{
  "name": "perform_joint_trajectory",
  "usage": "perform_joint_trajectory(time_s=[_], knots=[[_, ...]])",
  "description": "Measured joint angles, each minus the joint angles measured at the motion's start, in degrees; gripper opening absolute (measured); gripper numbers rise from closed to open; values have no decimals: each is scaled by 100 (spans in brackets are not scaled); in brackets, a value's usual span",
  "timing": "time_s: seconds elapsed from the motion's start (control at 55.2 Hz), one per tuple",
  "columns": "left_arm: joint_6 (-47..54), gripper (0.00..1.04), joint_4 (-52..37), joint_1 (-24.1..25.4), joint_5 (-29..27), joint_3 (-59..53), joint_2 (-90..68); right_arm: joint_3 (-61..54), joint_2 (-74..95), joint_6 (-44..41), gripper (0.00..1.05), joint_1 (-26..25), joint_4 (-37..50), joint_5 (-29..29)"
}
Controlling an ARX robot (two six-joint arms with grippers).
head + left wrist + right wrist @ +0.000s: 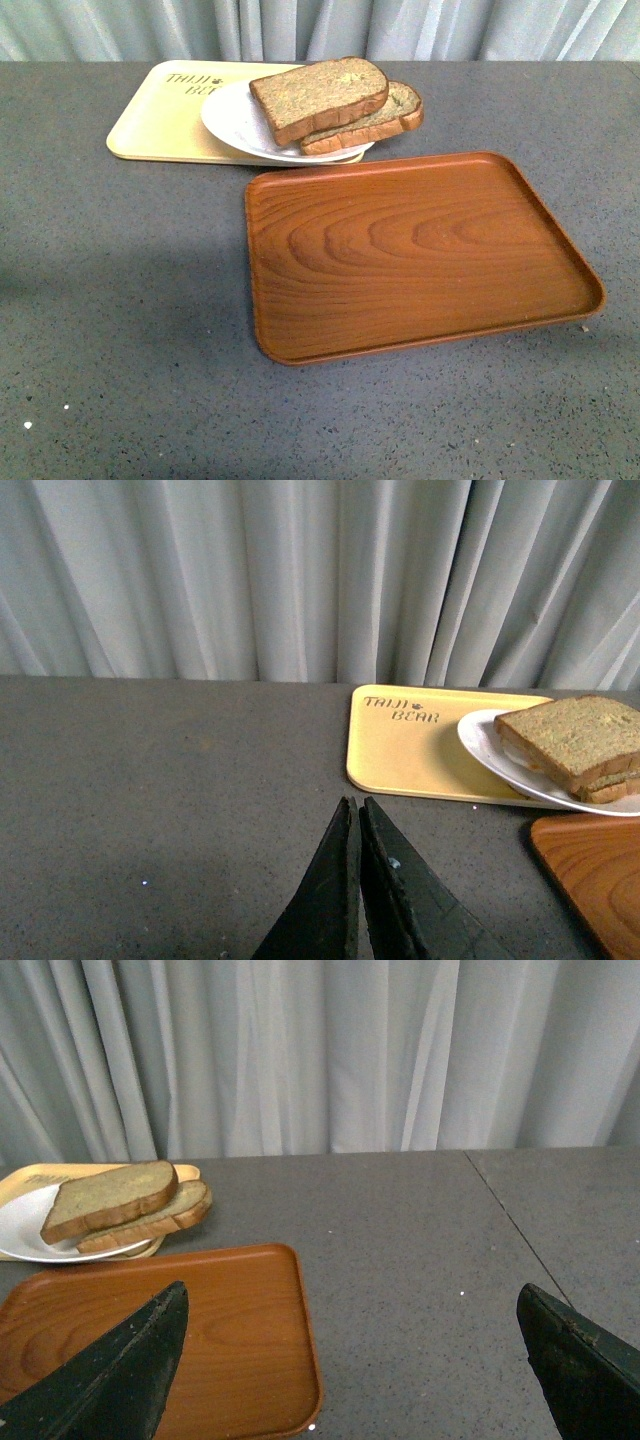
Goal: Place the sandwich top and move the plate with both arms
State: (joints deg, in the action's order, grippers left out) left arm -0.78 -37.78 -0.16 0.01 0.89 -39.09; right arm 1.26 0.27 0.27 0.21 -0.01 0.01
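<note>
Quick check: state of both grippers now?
Left gripper: closed, holding nothing.
Right gripper: open wide, empty.

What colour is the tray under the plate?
Pale yellow with dark lettering: the tray under the plate, clearest in the left wrist view.

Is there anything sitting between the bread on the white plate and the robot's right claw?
Yes. In the right wrist view, the brown wooden tray lies between the open right gripper and the top bread slice on the plate. Nothing sits on the tray.
</note>
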Motion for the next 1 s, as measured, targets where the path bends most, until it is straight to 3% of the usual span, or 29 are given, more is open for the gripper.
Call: perform_joint_trajectory(time_s=[0.417, 0.996], knots=[[13, 2, 1399, 0, 0, -7, 1519, 0, 0, 0, 96, 0, 0, 0], [13, 2, 2509, 0, 0, -7, 2651, 0, 0, 0, 96, 0, 0, 0]])
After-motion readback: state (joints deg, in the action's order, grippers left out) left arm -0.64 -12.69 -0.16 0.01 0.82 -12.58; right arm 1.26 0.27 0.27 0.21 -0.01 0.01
